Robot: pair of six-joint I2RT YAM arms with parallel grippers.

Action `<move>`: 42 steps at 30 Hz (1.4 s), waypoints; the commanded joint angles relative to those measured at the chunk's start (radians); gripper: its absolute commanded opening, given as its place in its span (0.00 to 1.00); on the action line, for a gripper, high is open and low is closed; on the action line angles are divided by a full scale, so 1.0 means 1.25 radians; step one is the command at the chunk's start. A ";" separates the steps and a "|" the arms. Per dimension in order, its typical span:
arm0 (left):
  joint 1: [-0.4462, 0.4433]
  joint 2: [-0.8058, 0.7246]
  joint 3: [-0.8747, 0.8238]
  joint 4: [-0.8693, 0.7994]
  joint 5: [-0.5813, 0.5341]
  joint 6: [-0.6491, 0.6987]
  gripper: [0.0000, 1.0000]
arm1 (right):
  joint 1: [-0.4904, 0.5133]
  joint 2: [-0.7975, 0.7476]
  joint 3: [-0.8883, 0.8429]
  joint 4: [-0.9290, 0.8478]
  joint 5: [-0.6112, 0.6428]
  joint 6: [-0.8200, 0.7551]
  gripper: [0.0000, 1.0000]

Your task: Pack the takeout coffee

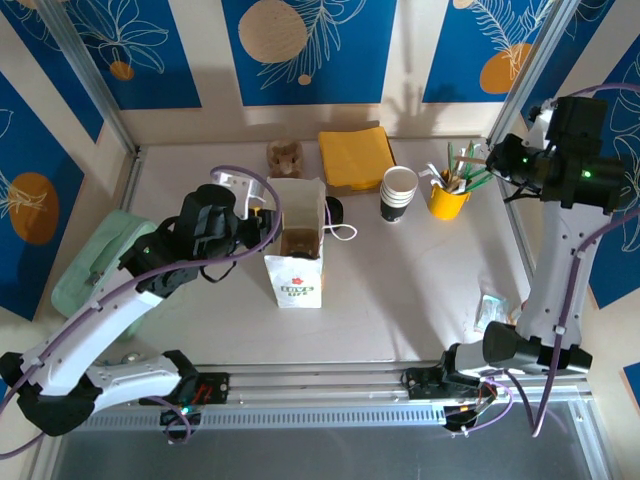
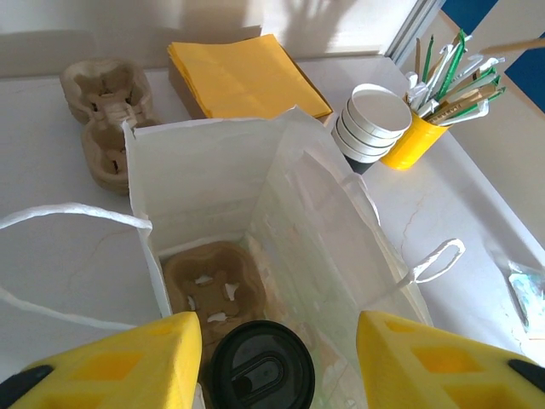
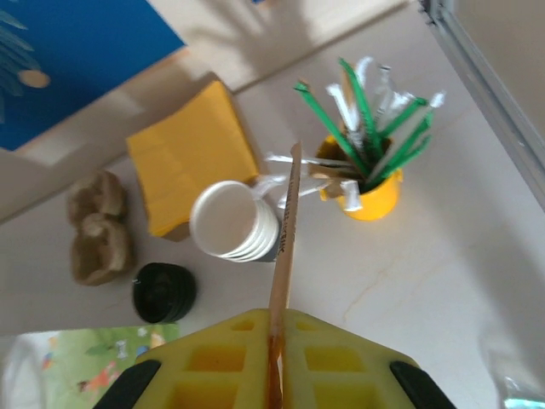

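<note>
Packing step, midway.
I am pinching a wooden stirrer (image 3: 281, 281) in my right claw (image 3: 274, 322); my left claw (image 2: 277, 341) is hanging half-wide over the white bag (image 2: 204, 179). A few paper cups are standing stacked on the counter (image 1: 400, 290) beside the yellow pot (image 3: 370, 200). Best approach: lowering the stick tip-first, clear of the bag's walls.

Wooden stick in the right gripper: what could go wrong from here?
1. The right gripper pinches the stick at one end only, so it may twist or slip.
2. Its free end hovers near the cup stack and the yellow pot of stirrers; a swing might knock either.
3. The bag is thin, with the left gripper open at its mouth; a tug could tip it.
</note>
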 commanded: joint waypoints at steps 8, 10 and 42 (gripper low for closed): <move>0.006 -0.028 -0.009 -0.001 -0.038 0.005 0.51 | 0.151 -0.012 0.114 -0.055 -0.222 0.026 0.11; 0.007 -0.037 -0.011 -0.013 -0.064 -0.001 0.51 | 0.211 0.000 0.139 -0.055 -0.225 0.033 0.11; 0.006 -0.176 -0.069 -0.053 -0.248 0.027 0.51 | 0.757 0.394 0.458 -0.252 0.039 0.042 0.11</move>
